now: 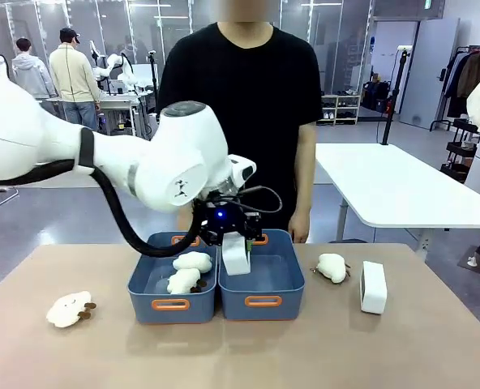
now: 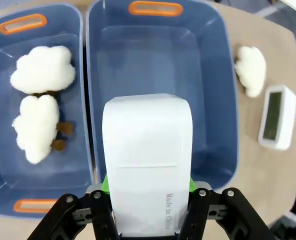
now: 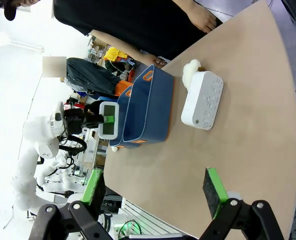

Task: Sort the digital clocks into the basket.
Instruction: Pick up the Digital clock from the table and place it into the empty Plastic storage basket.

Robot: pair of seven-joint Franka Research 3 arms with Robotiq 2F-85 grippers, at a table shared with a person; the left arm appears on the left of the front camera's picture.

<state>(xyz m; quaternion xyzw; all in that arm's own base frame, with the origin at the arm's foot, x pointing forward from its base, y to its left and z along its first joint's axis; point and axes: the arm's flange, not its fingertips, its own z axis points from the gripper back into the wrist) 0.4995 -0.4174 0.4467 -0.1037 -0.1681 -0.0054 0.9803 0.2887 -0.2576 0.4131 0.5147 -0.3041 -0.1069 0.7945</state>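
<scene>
A tan desk (image 1: pixel 248 356) fills the lower frame. At centre, a blue-grey left basket (image 1: pixel 143 304) and right basket (image 1: pixel 287 301) sit side by side. A plush toy (image 1: pixel 70 309) lies lower left; a second plush toy (image 1: pixel 332 267) and a white digital clock (image 1: pixel 374 287) sit at right.

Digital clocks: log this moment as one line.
left gripper: shut on held clock, above right basket | right gripper: open | second clock: on table
</scene>
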